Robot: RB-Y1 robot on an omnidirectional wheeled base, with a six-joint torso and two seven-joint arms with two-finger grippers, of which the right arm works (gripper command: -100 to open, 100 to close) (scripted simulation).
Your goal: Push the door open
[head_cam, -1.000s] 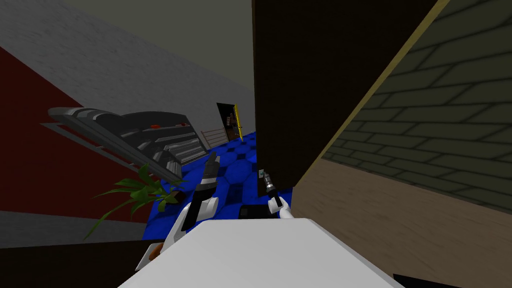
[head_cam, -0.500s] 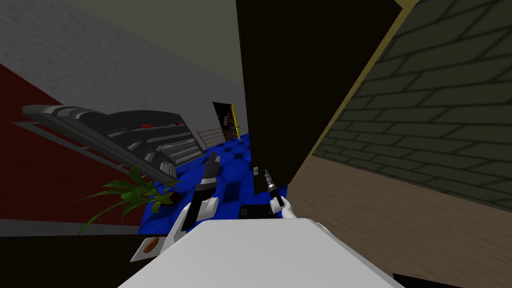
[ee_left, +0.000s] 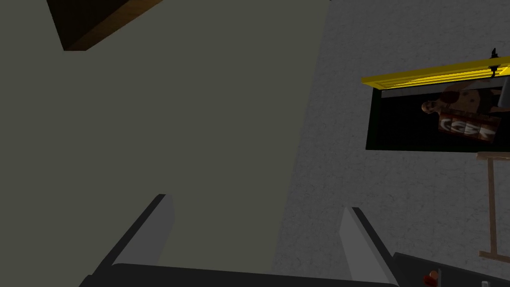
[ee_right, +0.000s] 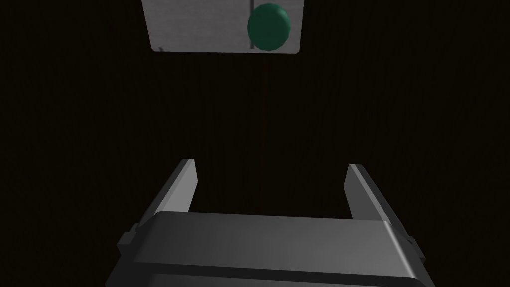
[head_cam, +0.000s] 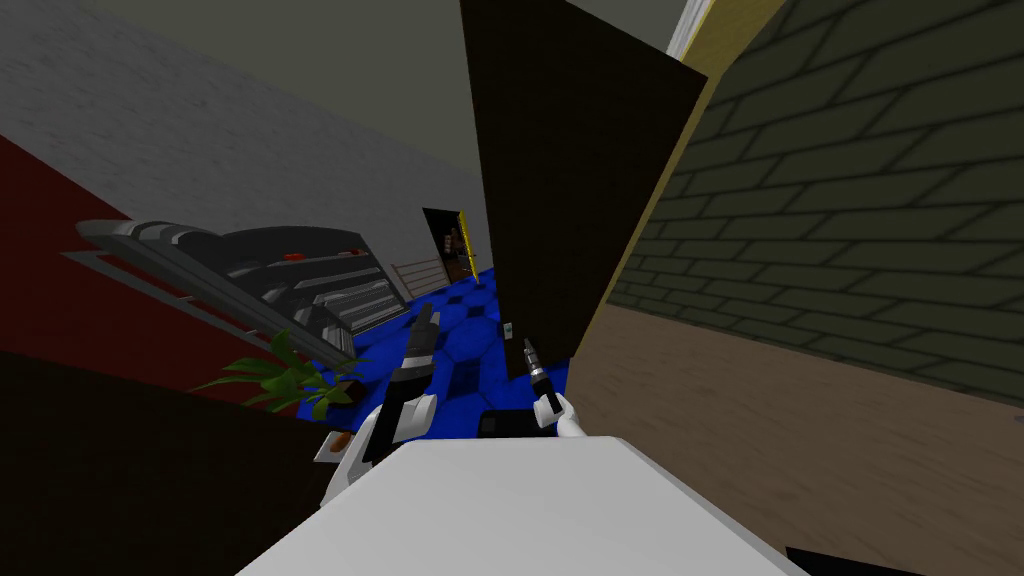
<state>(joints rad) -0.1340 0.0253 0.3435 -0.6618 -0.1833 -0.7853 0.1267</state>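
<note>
The dark brown door (head_cam: 570, 180) stands ajar from its yellow frame (head_cam: 690, 120), with its top edge showing in the head view. Low on the door sits a grey plate (ee_right: 199, 25) with a green knob (ee_right: 269, 20). My right gripper (ee_right: 271, 172) is open and points at the dark door face just beside that plate, holding nothing. The head view has the right gripper (head_cam: 528, 348) next to the plate (head_cam: 508, 329) at the door's free edge. My left gripper (head_cam: 427, 318) hangs open over the blue floor, and the left wrist view shows its fingers (ee_left: 164, 214) wide apart.
A grey machine (head_cam: 270, 280) and a green plant (head_cam: 290, 375) stand at the left by the red wall. Blue floor (head_cam: 470, 340) runs to a far doorway (head_cam: 455, 240). A brick wall (head_cam: 850, 220) with a wooden lower part lies right. A dark brown surface (head_cam: 120, 470) is at lower left.
The door has swung further from its frame, so its top edge and more yellow frame now show. My head view has shifted. The right gripper stays by the plate.
</note>
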